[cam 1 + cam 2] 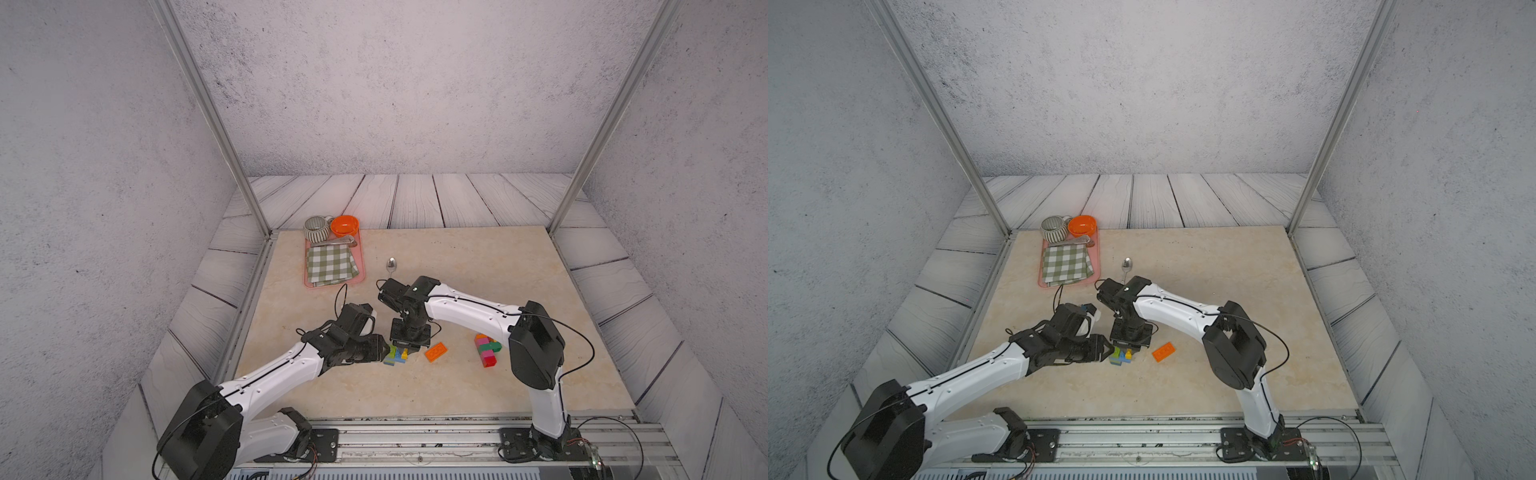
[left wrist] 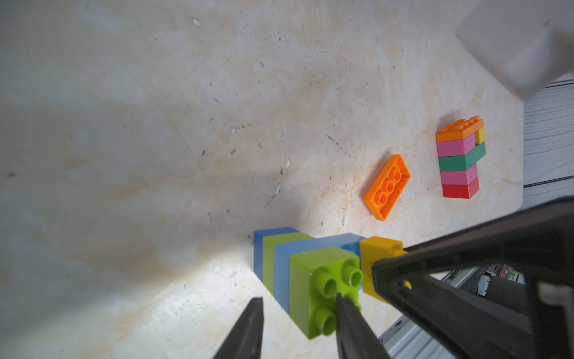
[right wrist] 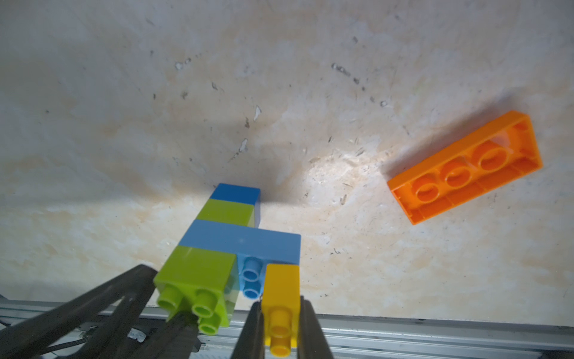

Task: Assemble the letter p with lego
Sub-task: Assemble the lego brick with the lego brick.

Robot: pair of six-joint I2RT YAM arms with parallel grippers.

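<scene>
Nearest you, your right jaws are clenched on the small yellow plastic brick [image 3: 281,283], one finger on each side. Its base meets the end studs of the blue oblong plastic brick [image 3: 239,237], a grip that looks meant for pressing it home, though you cannot tell whether it is fully seated.

That blue oblong belongs to the upright stack of blue and lime plastic bricks [image 3: 231,211], standing on the pale marbled counter [image 1: 457,395]; take the stack as your landmark. The lime square plastic brick [image 3: 195,270] sits on the stack's studded end, beside the yellow brick.

Your left jaws stand partly open and grasp nothing. One finger [image 2: 348,320] rests on the lime square's studs and the other hangs clear — likely a brace so the stack cannot slide under the push.

Near the stack, on the right arm's side, the loose orange oblong plastic brick [image 3: 462,167] lies hollow side up — probably the next piece. Further that way, well apart from the stack, lies a second column of orange, pink, dark green and red bricks [image 2: 459,158]. Far behind the stack rests the metal spoon [image 1: 391,264].
</scene>
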